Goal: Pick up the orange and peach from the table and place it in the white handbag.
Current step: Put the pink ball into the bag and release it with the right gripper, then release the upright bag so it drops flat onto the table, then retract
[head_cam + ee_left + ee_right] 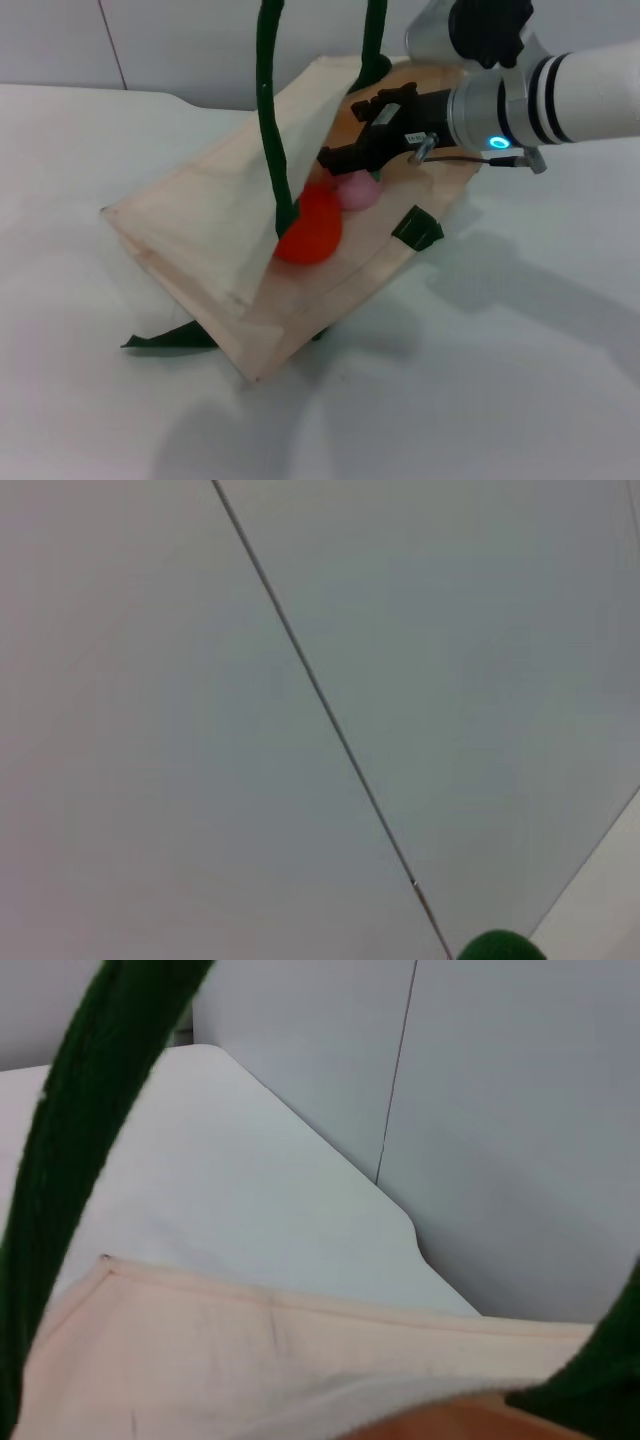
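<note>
Right gripper (350,150), black fingers spread apart, sits inside the cream fabric handbag's (200,240) mouth just above the pink peach (357,190), beside the orange-red orange (310,232); withdraw straight out, avoiding the green handles (270,110).

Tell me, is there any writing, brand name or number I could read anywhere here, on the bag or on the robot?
None can be read.
Right gripper: a small white sticker with dark marks, too small to read.
White handbag: plain fabric, no print showing.
Orange and peach: no text.

Lab — bare white table (520,400), panelled wall (520,1110).
</note>
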You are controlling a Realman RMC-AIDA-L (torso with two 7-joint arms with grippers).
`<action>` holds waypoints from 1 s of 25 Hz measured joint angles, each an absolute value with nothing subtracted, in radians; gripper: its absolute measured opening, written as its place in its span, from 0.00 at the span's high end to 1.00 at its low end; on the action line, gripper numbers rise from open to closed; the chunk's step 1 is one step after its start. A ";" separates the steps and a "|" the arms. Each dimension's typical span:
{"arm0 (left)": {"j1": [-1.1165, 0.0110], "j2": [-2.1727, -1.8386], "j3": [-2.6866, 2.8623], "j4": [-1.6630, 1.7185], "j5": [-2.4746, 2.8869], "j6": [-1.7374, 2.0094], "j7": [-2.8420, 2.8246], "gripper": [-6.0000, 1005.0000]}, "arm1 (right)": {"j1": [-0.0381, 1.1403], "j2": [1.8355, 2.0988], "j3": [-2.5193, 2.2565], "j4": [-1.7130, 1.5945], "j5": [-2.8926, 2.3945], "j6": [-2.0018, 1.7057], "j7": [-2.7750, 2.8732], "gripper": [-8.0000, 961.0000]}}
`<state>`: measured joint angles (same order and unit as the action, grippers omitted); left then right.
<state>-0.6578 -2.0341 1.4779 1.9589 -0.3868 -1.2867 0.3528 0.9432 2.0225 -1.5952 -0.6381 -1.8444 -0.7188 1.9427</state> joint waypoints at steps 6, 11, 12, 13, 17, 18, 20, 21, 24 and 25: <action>-0.614 -2.033 1.458 1.961 -0.377 -1.284 0.353 0.79 | 0.939 2.011 -1.595 -0.642 -1.900 -0.754 2.020 0.12; -0.562 -2.032 1.426 1.964 -0.367 -1.271 0.356 0.77 | 0.919 1.984 -1.576 -0.666 -2.074 -0.803 2.176 0.12; -0.556 -2.032 1.423 1.964 -0.364 -1.267 0.355 0.77 | 0.911 1.978 -1.563 -0.675 -2.114 -0.816 2.204 0.12; -0.550 -2.032 1.421 1.964 -0.362 -1.262 0.355 0.76 | 0.899 1.971 -1.544 -0.689 -2.154 -0.831 2.231 0.12; -0.541 -2.033 1.420 1.964 -0.355 -1.243 0.354 0.75 | 0.831 1.962 -1.428 -0.780 -2.281 -0.891 2.268 0.12; -0.539 -2.034 1.420 1.964 -0.355 -1.235 0.354 0.75 | 0.816 1.964 -1.396 -0.807 -2.303 -0.904 2.268 0.12; -0.539 -2.034 1.420 1.964 -0.355 -1.235 0.354 0.74 | 0.795 1.969 -1.347 -0.849 -2.344 -0.924 2.269 0.12; -0.537 -2.035 1.412 1.957 -0.355 -1.225 0.348 0.74 | 0.787 1.973 -1.324 -0.869 -2.366 -0.936 2.269 0.12; -0.535 -2.035 1.405 1.956 -0.355 -1.221 0.346 0.73 | 0.783 1.980 -1.282 -0.884 -2.410 -0.953 2.269 0.12; -0.529 -2.036 1.398 1.954 -0.354 -1.209 0.342 0.72 | 0.783 1.981 -1.275 -0.884 -2.420 -0.955 2.269 0.12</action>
